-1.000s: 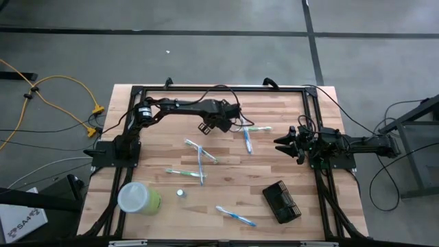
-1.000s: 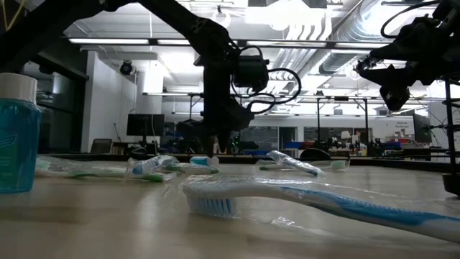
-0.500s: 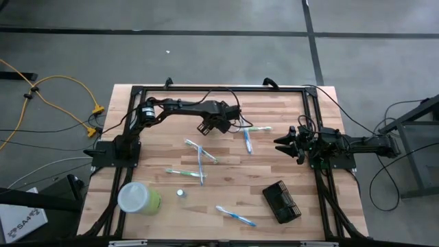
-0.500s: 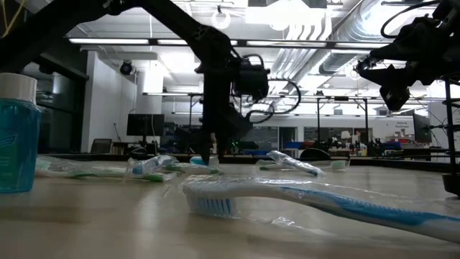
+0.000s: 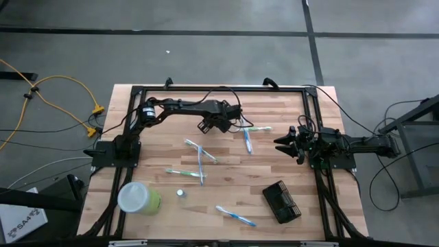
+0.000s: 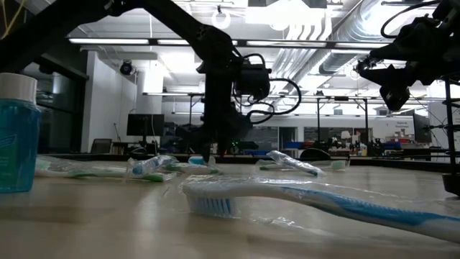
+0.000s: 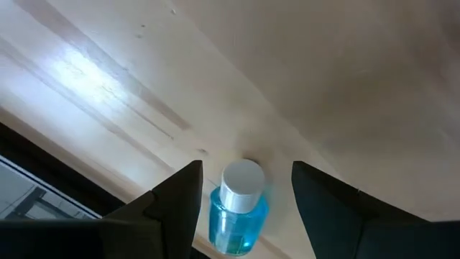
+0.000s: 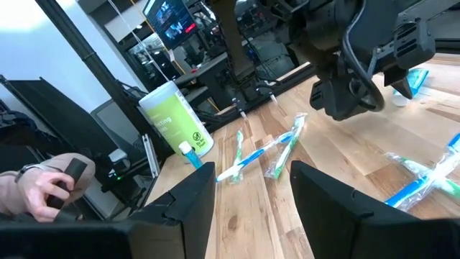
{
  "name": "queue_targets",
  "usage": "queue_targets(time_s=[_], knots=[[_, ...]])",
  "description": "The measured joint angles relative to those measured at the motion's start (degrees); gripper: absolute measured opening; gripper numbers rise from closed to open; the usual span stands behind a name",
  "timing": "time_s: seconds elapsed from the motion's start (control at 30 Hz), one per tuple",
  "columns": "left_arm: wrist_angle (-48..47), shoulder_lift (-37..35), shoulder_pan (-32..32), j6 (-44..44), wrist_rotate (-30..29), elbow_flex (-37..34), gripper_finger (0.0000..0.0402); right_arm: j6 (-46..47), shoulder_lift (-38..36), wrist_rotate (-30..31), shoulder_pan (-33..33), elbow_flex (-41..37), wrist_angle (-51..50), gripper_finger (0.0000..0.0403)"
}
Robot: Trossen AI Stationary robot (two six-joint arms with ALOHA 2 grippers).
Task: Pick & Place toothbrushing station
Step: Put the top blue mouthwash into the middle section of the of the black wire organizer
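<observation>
A pale wooden table (image 5: pixel 226 168) fills the middle of the high view, on a grey floor. The left gripper (image 5: pixel 206 127) hangs over the upper centre of the table, its fingers half open; in its wrist view a small blue bottle (image 7: pixel 238 208) shows between them. The right gripper (image 5: pixel 280 144) waits at the right edge, fingers half open too. The black mesh holder box (image 5: pixel 281 202) sits at lower right. A green wipes tub stands at lower left, with wrapped toothbrushes (image 5: pixel 200 161) between.
</observation>
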Motion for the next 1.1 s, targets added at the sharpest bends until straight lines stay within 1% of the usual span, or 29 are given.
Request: queue_targets(time_s=[0.37,0.5,0.67,1.1], knots=[[0.02,1.32,0.65,0.51,-0.11,0.04,0.0207,0.00,0.00,-0.02,0.02,0.00,0.00,0.0174],[-0.58,1.46,1.25,0.60,-2.14,0.04,0.0207,0.02,0.00,-0.03,0.02,0.00,0.00,0.0174],[-1.91,1.49,2.05,0.03,-3.04,0.00,0.0207,0.01,0.00,-0.02,0.00,0.00,0.00,0.0174],[-1.09,1.49,1.70,0.68,-1.82,0.00,0.0207,0.01,0.00,-0.03,0.02,0.01,0.00,0.0174]])
